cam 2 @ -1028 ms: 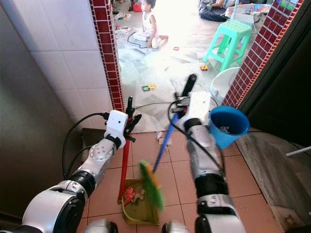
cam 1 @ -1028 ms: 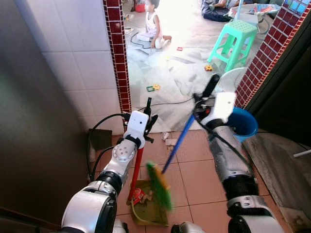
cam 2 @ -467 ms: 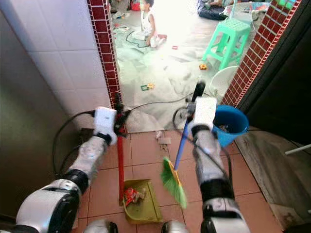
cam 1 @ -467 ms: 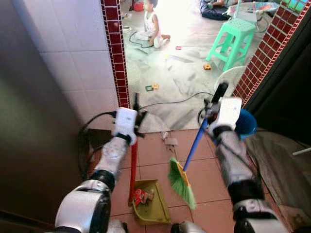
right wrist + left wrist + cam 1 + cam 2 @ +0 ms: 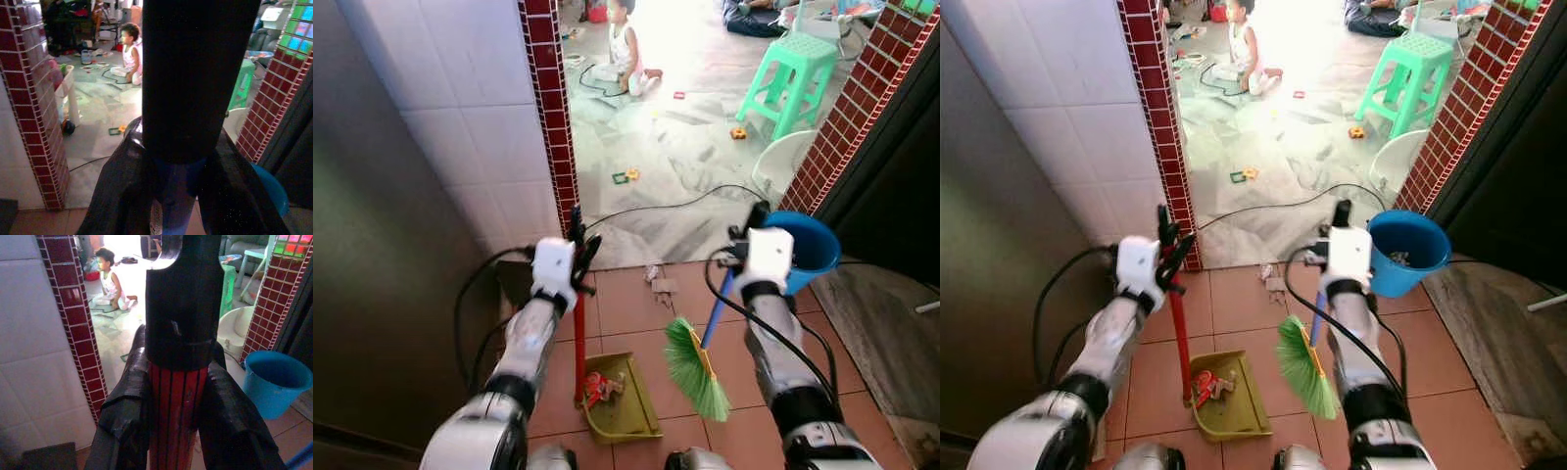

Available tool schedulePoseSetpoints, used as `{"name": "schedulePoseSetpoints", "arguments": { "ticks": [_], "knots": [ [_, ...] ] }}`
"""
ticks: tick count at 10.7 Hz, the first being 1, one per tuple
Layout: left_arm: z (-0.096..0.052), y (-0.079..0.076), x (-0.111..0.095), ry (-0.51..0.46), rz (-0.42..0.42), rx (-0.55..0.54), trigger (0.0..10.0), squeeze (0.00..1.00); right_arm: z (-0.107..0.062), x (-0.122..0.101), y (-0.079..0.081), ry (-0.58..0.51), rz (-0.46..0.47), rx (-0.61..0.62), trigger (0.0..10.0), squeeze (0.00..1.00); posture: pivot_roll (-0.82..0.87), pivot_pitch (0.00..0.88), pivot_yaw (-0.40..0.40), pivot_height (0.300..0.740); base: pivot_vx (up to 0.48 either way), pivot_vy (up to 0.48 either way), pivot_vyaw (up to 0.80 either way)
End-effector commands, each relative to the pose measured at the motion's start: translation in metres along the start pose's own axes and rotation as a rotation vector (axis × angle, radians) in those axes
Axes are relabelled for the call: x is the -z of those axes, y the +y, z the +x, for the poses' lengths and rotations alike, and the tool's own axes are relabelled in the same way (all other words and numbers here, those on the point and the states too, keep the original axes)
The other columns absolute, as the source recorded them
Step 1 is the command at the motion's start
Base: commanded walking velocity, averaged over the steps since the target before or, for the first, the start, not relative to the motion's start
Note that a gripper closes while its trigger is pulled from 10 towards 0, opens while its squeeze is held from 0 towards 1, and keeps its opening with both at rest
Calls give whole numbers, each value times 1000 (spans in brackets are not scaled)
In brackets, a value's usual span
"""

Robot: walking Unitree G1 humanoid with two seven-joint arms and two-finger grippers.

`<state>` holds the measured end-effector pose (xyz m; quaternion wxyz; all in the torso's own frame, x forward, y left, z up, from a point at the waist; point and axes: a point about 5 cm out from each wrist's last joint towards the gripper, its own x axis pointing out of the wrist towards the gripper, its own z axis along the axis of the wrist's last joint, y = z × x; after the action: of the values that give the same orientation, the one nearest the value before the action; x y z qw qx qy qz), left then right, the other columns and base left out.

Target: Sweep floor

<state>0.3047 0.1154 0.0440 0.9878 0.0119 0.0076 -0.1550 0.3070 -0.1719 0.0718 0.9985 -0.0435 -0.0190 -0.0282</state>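
Left tool (image 5: pixel 578 257), left of centre in the head views, is clamped on the red dustpan handle (image 5: pixel 579 333); its fingers (image 5: pixel 128 396) press the ribbed shaft from both sides just below the black cap. Right tool (image 5: pixel 751 240), right of centre, is closed round the blue broom handle (image 5: pixel 716 310), with a black grip rising above the fingers (image 5: pixel 122 181). The green broom head (image 5: pixel 695 369) hangs low in the frame, just right of the yellow-green dustpan (image 5: pixel 625 401), which rests on the terracotta floor tiles (image 5: pixel 636 304) and holds red and pale scraps (image 5: pixel 598 387). More litter (image 5: pixel 658 286) lies near the doorway threshold, above the pan. A blue bucket (image 5: pixel 813 250) stands beside the right tool; a child (image 5: pixel 626 49) sits well beyond, at upper centre. To sweep well, the bristles should probably be set down beyond the litter and drawn toward the pan's open lip, while the left tool holds the pan flat and steady.
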Motion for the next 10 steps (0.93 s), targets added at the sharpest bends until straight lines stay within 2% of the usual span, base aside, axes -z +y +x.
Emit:
{"name": "schedulePoseSetpoints", "arguments": {
  "ticks": [1, 3, 4, 6, 7, 8, 10],
  "knots": [
    [-2, 1, -1, -13, 9, 9, 10000, 0, -5, 8, -3, 41, 16, 8, 10000, 0, -39, 0, 38, 740, 0, 0, 0],
    [-15, 8, 3, -25, 16, 5, 10000, 0, -9, 2, -7, 23, 62, 12, 10000, 0, -41, 0, 47, 740, 0, 0, 0],
    [-28, 16, -2, -56, 27, 1, 10000, 0, -18, -8, -8, -5, 1, -62, 10000, 0, -48, 0, 62, 740, 0, 0, 0],
    [-45, 18, -5, -66, 52, 22, 10000, 0, -35, -13, -17, -1, -42, -104, 10000, 0, -47, 0, 67, 740, 0, 0, 0],
    [-58, 19, -9, -73, 57, 20, 10000, 0, -41, -14, -20, -1, -31, -90, 10000, 0, -41, 0, 64, 740, 0, 0, 0],
    [-69, 22, -11, -55, 56, 2, 10000, 0, -47, -13, -22, 12, 18, -11, 10000, 0, -26, 0, 59, 740, 0, 0, 0],
    [-76, 25, -13, -30, 26, -26, 10000, 0, -61, -8, -27, 36, 54, 91, 10000, 0, -26, 0, 35, 740, 0, 0, 0]
  ]
}}
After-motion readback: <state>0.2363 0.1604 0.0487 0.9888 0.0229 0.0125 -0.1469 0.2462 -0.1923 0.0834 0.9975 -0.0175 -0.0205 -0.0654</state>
